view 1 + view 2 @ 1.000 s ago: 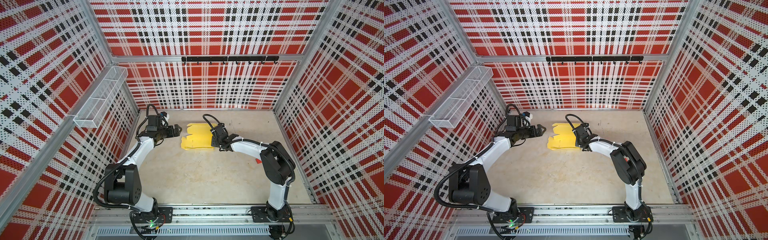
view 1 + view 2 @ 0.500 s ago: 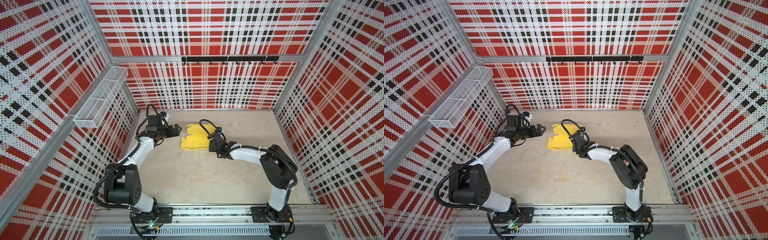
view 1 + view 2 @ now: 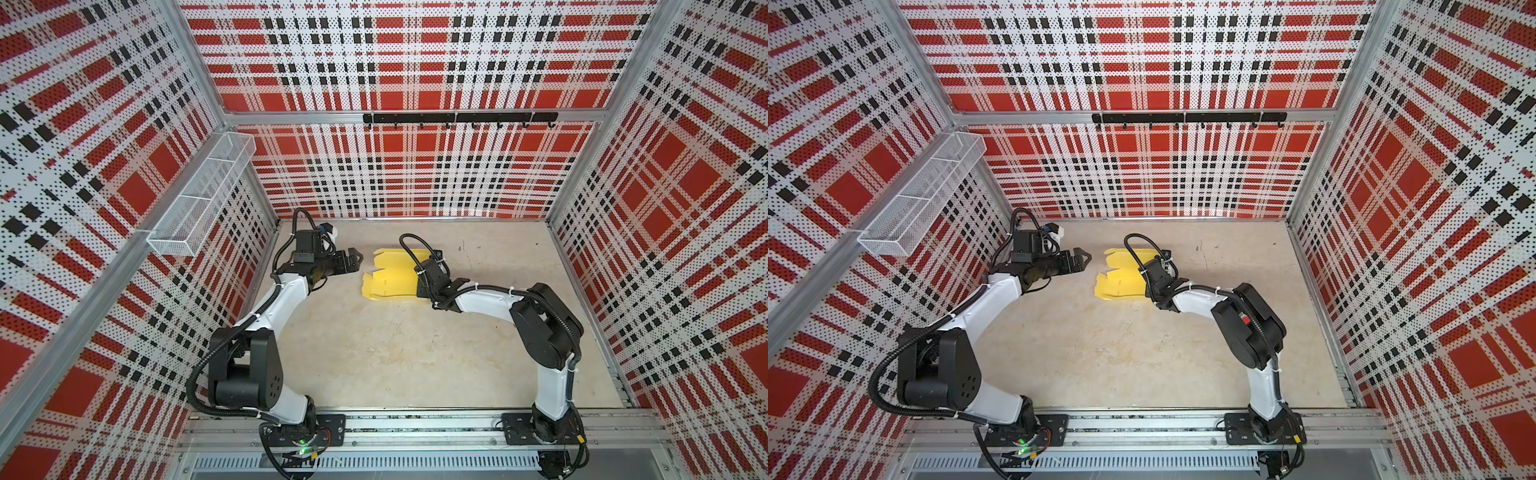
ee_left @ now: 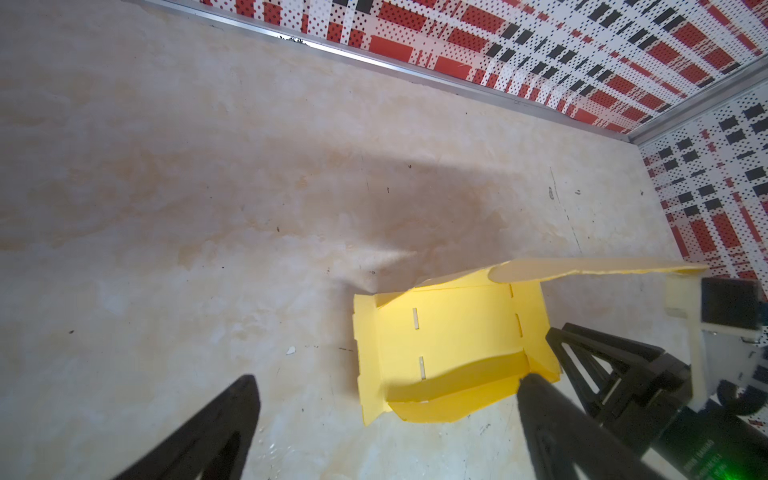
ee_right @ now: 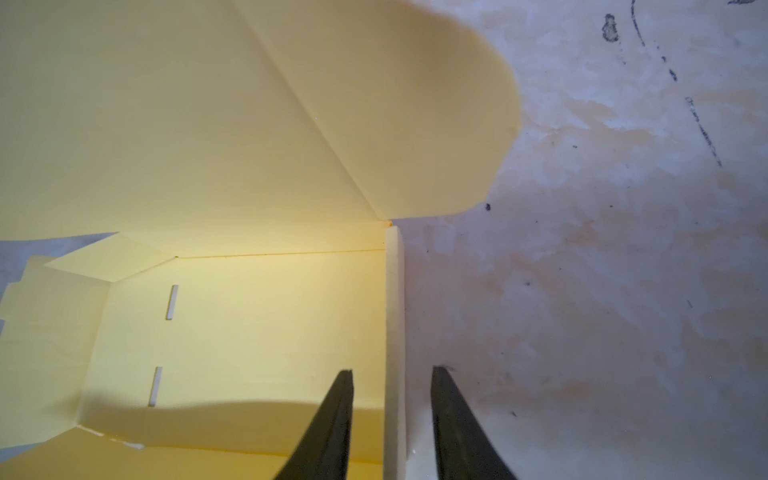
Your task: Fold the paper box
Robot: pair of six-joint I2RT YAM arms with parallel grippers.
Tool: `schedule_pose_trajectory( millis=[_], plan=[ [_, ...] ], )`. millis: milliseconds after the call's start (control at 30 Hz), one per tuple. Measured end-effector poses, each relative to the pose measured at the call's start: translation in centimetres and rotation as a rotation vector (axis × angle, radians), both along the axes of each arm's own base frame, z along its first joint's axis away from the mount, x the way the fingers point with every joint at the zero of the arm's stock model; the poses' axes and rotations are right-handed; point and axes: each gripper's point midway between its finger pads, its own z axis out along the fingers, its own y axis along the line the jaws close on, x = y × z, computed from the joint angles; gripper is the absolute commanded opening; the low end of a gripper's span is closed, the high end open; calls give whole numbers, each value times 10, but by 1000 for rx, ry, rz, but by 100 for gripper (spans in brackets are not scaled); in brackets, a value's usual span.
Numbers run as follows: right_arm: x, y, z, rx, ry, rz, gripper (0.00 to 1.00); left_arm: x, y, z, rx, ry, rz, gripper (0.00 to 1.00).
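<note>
Left gripper hangs with fingers spread wide; the box lies on the table just beyond their tips. Right gripper straddles the box's upright side wall, fingers narrow, one inside, one outside, neither quite touching it.

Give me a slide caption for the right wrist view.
Right pincer straddles an upright wall of the paper box, a gap showing on each side.
</note>
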Motion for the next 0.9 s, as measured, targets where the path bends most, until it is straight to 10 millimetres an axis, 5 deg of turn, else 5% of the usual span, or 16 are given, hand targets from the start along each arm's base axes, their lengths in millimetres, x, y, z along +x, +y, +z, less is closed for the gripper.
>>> schedule_pose_trajectory(
  millis=[633, 900],
  plan=[
    [0, -16, -11, -38, 25, -4, 11, -1, 0, -11, -23, 1, 13, 100],
    [-26, -45, -4, -72, 33, -7, 10, -10, -20, -25, -66, 30, -12, 83]
  ],
)
